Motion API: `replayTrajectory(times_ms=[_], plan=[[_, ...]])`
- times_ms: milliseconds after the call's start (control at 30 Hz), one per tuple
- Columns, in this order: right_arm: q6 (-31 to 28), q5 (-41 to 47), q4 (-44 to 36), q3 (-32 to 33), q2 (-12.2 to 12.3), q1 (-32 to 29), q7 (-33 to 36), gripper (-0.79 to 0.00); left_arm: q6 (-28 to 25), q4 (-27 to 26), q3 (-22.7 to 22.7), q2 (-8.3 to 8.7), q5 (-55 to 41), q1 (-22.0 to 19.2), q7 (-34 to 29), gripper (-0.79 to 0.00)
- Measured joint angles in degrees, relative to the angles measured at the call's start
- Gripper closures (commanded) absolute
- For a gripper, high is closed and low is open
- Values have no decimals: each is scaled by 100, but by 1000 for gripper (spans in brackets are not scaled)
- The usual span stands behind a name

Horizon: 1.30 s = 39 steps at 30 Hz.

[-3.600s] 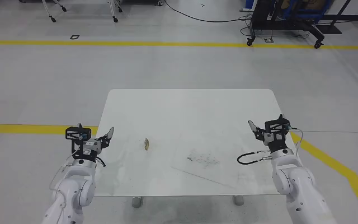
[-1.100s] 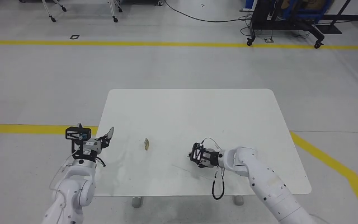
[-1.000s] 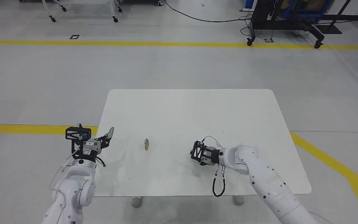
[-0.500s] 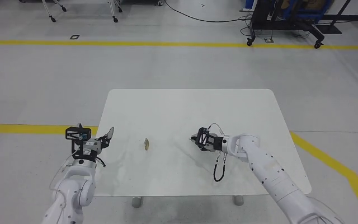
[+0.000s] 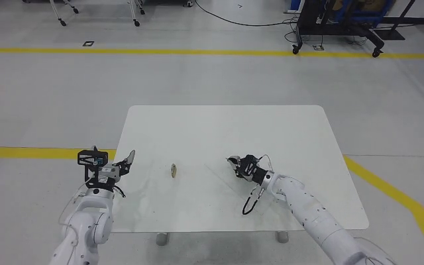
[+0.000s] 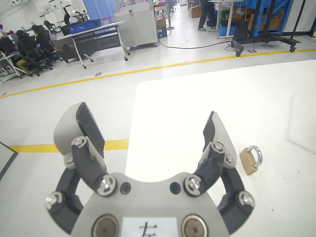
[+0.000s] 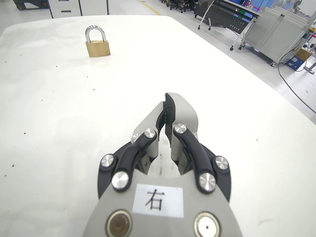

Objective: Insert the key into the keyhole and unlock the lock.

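Where the lock (image 7: 96, 41) stands: on the white table (image 5: 265, 126), in its near left part, between the two grippers and closer to the left one.
Lock, posture: upright on its brass body, with the silver shackle on top and pushed down into the body; nothing touches it.
Left gripper (image 6: 148, 118): it hangs at the left edge of the table and points across the table top. The jaws are wide apart with nothing between them, and the lock is near, a little off to one side of its fingers.
Right gripper (image 7: 166, 107): it is above the middle of the near half of the table and points toward the lock, clearly apart from it. The ribbed pads (image 7: 169, 104) are pressed together; if something thin is pinched between them, I cannot tell.
Cable (image 5: 250, 202): a black loop hangs from the right arm, over the table.
Table surface: some small dark specks (image 7: 24, 132) lie on it.
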Motion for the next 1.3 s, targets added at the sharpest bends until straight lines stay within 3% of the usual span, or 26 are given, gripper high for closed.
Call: replayTrajectory(times_ms=[367, 667, 1033, 1200, 1300], plan=[[-41, 61, 22, 2, -12, -2, -40, 0, 0, 0, 0, 0, 0, 0, 0, -785], [-527, 1406, -344, 248, -76, -342, -1370, 0, 0, 0, 0, 0, 0, 0, 0, -785], [-552, 1516, -303, 269, -84, -339, -1208, 0, -26, 19, -10, -5, -67, -4, -19, -785], [-815, 1870, -410, 211, -136, -455, -1260, 0, -382, 15, 118, -43, -618, -114, -48, -785], [-1407, 2689, -272, -22, -284, -425, -1145, 0, -1341, 111, 367, -107, -1856, -355, -571, -785]])
